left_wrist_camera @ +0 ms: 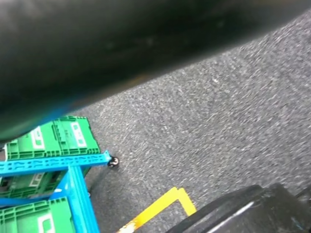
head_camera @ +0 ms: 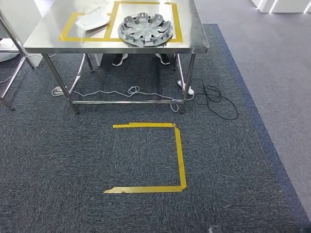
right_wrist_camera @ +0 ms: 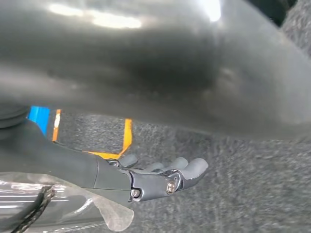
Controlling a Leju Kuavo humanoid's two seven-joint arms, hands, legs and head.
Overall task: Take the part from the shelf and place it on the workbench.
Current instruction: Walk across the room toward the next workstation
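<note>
— Where is the part now, can you see it?

— I think it is the grey wheel cover (head_camera: 146,29). It lies flat on the steel workbench (head_camera: 110,46), inside the bigger yellow tape frame (head_camera: 178,24). The frame marks the place for it, so for me the placing looks done. A white piece (head_camera: 92,20) lies in the smaller frame beside it, apart from the cover.

— And the robot's hands?

— The right hand (right_wrist_camera: 157,177) hangs low over the carpet, its fingers stretched out and a little apart, with nothing in them. About the left hand I cannot tell.

— Why does it stand so far from the table?

— Probably because of the yellow mark on the floor (head_camera: 180,155); it seems to be the standing place. The blue shelf (left_wrist_camera: 78,199) with green crates (left_wrist_camera: 55,138) is near its left side, so a turn would reach it.
</note>
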